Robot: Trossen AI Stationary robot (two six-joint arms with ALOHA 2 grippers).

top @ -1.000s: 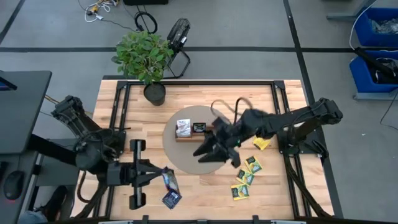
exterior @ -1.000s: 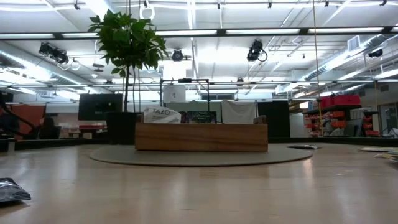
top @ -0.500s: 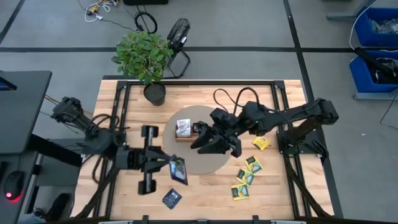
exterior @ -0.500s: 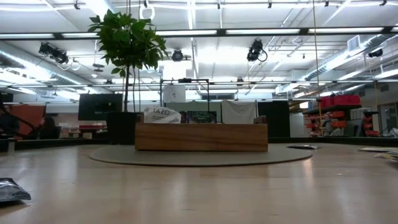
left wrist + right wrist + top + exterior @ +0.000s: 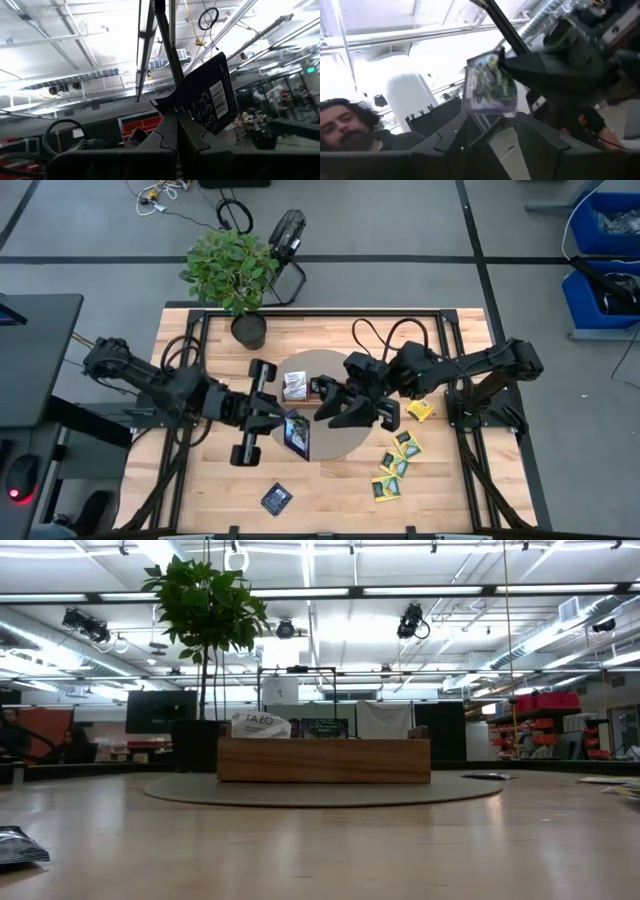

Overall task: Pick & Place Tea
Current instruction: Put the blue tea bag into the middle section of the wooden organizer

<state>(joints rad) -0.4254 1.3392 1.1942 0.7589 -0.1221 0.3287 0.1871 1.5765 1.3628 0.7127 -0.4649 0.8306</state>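
The left gripper (image 5: 283, 423) hangs over the near left edge of the round grey mat (image 5: 345, 448), pinching a dark blue tea packet (image 5: 297, 433) between its fingers. In the left wrist view that packet (image 5: 206, 96) stands tilted above the pressed-together fingers (image 5: 172, 135), its dark face showing small white print and a barcode.

The right gripper (image 5: 345, 412) is over the middle of the mat, just right of the left gripper and near the wooden tray (image 5: 305, 390). In the right wrist view its fingers (image 5: 470, 132) are parted and empty, and beyond them is the left gripper's tea packet (image 5: 489, 88), with a pale purple and green face, held up and slightly tilted.

The tray sits on the far part of the mat; a white-faced packet (image 5: 293, 387) lies in its left compartment and a dark packet (image 5: 320, 385) in the next. In the low view the tray (image 5: 323, 760) shows as a long wooden box with a white TAZO packet (image 5: 258, 724) standing up at its left end.

Another dark blue packet (image 5: 275, 499) lies on the wooden table (image 5: 200, 490) near its front edge. To the right of the mat lie 3 yellow-green packets (image 5: 396, 465) in a loose cluster, with 1 yellow packet (image 5: 420, 411) farther back. A potted plant (image 5: 232, 272) stands at the far left of the table. A person shows in the right wrist view, beyond the gripper.
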